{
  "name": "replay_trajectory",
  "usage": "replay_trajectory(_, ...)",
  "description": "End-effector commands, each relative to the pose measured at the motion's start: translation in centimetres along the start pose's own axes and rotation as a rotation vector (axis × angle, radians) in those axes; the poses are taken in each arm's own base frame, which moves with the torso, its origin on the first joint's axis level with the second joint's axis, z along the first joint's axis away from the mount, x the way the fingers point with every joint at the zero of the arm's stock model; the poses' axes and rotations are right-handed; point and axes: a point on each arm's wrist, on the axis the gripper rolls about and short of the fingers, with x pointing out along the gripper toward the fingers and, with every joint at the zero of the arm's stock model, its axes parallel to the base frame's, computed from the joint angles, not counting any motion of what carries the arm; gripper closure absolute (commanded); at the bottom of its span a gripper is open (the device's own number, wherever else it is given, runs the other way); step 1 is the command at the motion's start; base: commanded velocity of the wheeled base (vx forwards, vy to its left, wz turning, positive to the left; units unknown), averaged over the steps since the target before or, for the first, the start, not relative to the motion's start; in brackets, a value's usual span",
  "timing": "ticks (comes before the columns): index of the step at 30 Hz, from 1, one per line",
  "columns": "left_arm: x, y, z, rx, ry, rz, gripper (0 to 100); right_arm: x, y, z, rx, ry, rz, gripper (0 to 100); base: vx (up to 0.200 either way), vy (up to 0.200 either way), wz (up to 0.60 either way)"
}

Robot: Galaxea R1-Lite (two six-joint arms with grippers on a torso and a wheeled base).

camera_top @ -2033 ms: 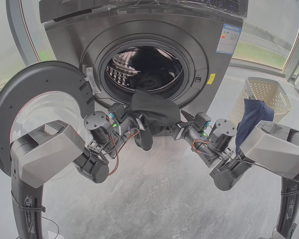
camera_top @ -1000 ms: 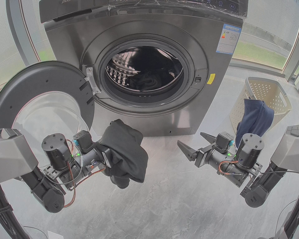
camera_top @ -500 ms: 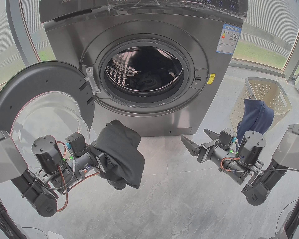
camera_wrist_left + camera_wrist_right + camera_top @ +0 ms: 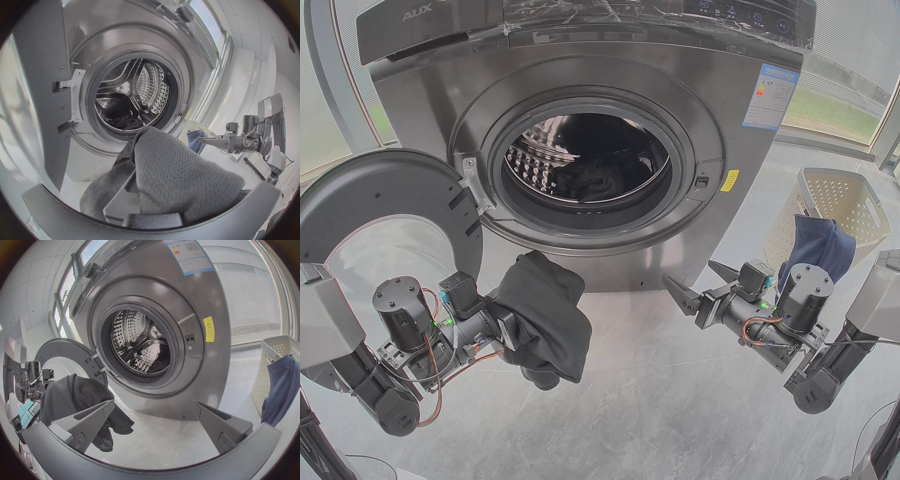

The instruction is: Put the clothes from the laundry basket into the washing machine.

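Both arms are backed off from the drum mouth compared with two seconds ago, when the dark piece was draped over the lip. Since half a second ago it's mostly the whole robot that has moved toward the washer, so the washer sits lower in frame.

Biggest thing first: washing machine fills the upper middle of the head view, with its door swung open at the left. Some dark clothes already lie in the bottom of the drum. Laundry basket stands at the right edge, with a blue garment hanging over its rim.

The dark garment is at lower left of centre, below the drum opening and clear of the floor, bunched over the left claw, which is clamped on it. Right claw sits lower right of centre with its jaws wide apart and nothing in them.

My read: we're mid-load on the dark piece, second try by the look of it. The next move needs the left arm to lift it above the lip and push well inside before letting go, or it'll slump back out. Blue one's after that.
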Motion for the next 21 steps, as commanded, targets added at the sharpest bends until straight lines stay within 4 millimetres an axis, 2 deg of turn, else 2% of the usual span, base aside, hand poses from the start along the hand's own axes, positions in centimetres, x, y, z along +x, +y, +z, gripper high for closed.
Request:
replay_trajectory(1,0.3,0.1,-0.6,-0.004,0.022,0.001,100,0.0,0.1,0.0,0.000,0.000,0.002,0,0.200,0.000,0.00)
replay_trajectory(4,0.4,0.1,-0.7,-0.004,0.023,0.000,100,-0.5,0.3,-0.3,-0.001,0.019,0.012,0,0.200,0.000,0.00)
replay_trajectory(10,0.5,0.0,-0.7,-0.003,0.020,-0.003,100,-2.9,0.4,-2.2,-0.012,0.137,0.025,0,0.200,0.000,0.00)
replay_trajectory(14,0.6,-0.3,-0.6,-0.003,0.017,-0.014,100,-5.1,1.9,-3.5,-0.016,0.239,0.130,0,0.000,0.000,0.00)
replay_trajectory(21,1.4,-0.8,-0.1,0.001,-0.015,-0.030,100,-6.8,3.4,-4.3,-0.026,0.299,0.194,0,0.000,0.000,0.00)
